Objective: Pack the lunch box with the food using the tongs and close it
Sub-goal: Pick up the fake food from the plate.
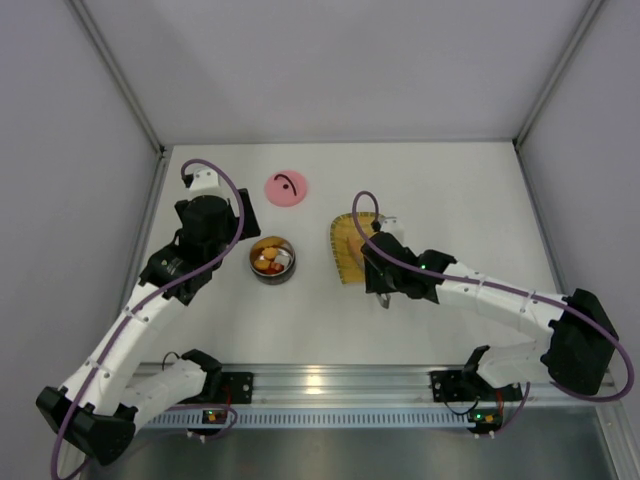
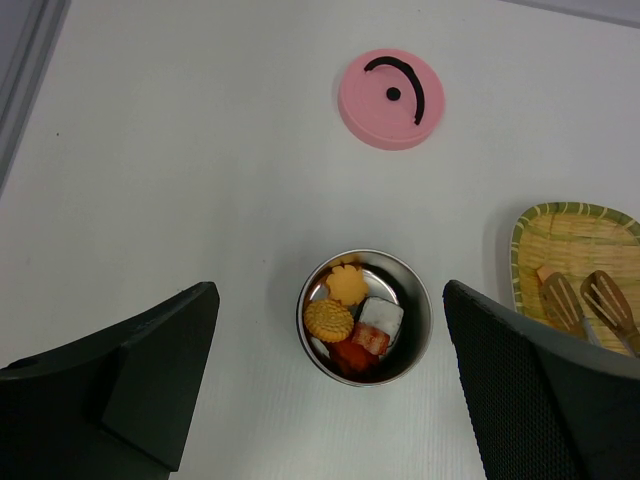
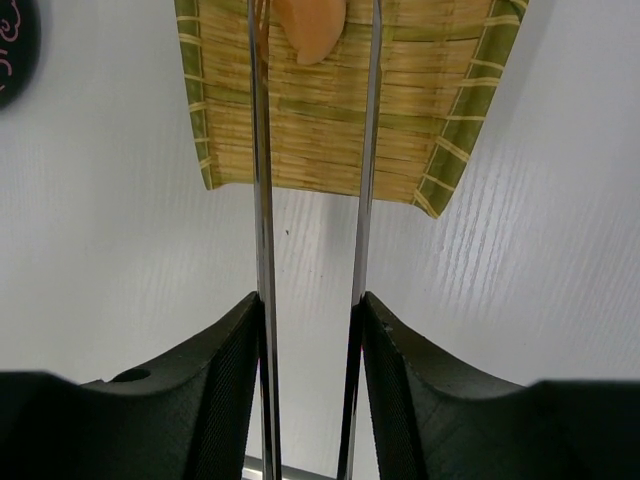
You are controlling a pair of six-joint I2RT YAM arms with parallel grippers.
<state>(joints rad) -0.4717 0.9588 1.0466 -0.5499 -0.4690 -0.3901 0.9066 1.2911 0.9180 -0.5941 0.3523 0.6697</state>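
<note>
- One lunch box point(image 2: 421, 300), a steel bowl.
- One pink lid point(image 2: 391, 98).
- One woven tray point(image 3: 330, 140).
- One pair of tongs point(image 3: 262, 200), with two thin arms.
- Four food pieces showing in the bowl: one orange piece point(image 2: 347, 284), one yellow piece point(image 2: 329, 320), one red piece point(image 2: 352, 355), one dark-and-white piece point(image 2: 380, 317).
- One pale orange piece point(image 3: 312, 30) on the tray.
- Two tools: the left tool point(image 2: 330, 292) and the right tool point(image 3: 310, 310).

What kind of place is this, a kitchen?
Probably a robot test booth, not a kitchen: plain grey walls box in a white table, and two robot arms are bolted to a metal rail at its edge.
</note>
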